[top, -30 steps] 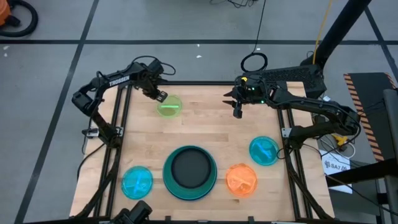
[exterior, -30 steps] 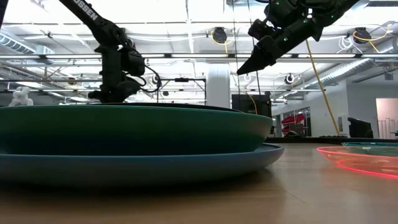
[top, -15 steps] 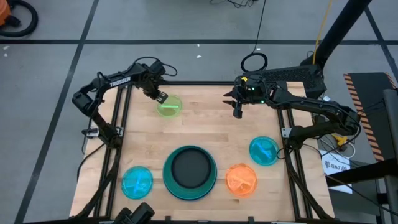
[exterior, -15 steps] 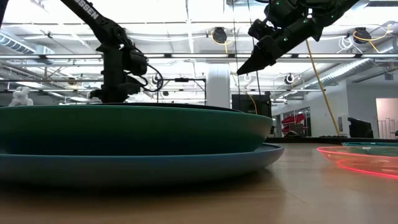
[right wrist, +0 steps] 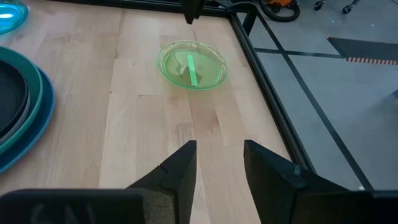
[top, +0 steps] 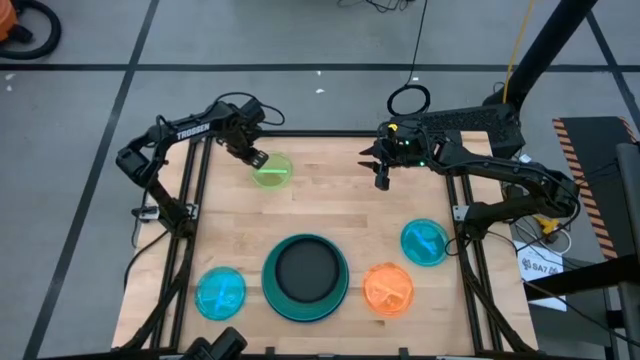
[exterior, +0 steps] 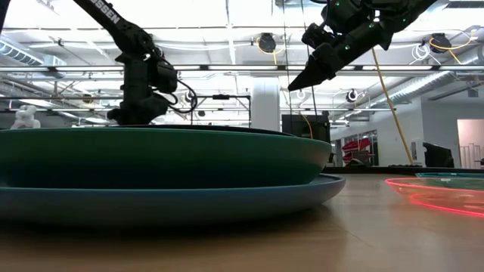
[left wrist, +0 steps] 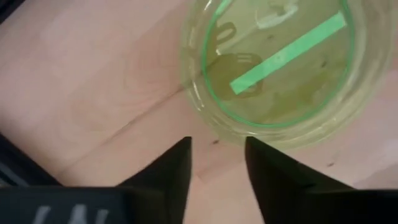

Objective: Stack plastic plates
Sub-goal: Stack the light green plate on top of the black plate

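While your left claw (left wrist: 216,155) hangs at the far-left corner of the surface (top: 330,215) with its fingers apart and nothing between them, the small green plate (top: 272,170) lies flat just beyond the tips, apart from them. The risk, as I judge it, is the rim: it is thin, shallow and clear, so if you close from this angle the fingers may skid over the lip and shove the plate toward the frame rail, or pinch only the edge so it tips out on the lift.

A round plate has no long axis and points nowhere. The green strip (left wrist: 288,53) across its middle is your only cue, running slantwise across the dish.

Your right claw (top: 381,177) waits above the far middle of the surface, fingers apart and empty.

The stack (top: 305,277), black on teal on blue, sits near the front edge, well apart from the green plate. The cyan plate (top: 220,293), orange plate (top: 388,289) and teal plate (top: 424,242) still lie loose around it.
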Tool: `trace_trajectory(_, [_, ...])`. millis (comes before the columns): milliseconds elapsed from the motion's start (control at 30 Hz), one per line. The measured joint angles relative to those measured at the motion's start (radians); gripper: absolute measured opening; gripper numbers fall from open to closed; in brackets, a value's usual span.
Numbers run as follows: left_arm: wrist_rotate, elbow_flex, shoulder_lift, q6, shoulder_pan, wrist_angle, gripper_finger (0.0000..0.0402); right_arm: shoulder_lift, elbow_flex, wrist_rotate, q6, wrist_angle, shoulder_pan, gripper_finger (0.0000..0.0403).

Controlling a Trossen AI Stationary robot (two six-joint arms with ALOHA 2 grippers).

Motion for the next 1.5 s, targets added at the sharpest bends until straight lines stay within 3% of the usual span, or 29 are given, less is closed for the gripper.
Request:
trace_trajectory(133, [-0.010,0.000,0.000,-0.016,0.000,0.001,0.0197,0.000,0.000,0.000,0.000,0.000,0.000,0.0125])
trace_trajectory(233, [-0.002,0.000,0.007,-0.006,0.000,0.018,0.0204,0.000,0.000,0.000,0.000,0.000,0.000,0.0125])
trace_trajectory(733, [0.011,-0.001,0.185,0.036,0.033,0.186,0.0198,0.000,0.000,0.000,0.000,0.000,0.000,0.0125])
trace_trajectory(1333, [-0.032,-0.001,0.230,0.087,0.059,0.193,0.0196,0.000,0.000,0.000,-0.003,0.000,0.000,0.0125])
trace_trajectory(1500, [-0.032,0.003,0.244,0.109,0.042,0.196,0.0161,0.000,0.000,0.000,-0.003,0.000,0.000,0.0125])
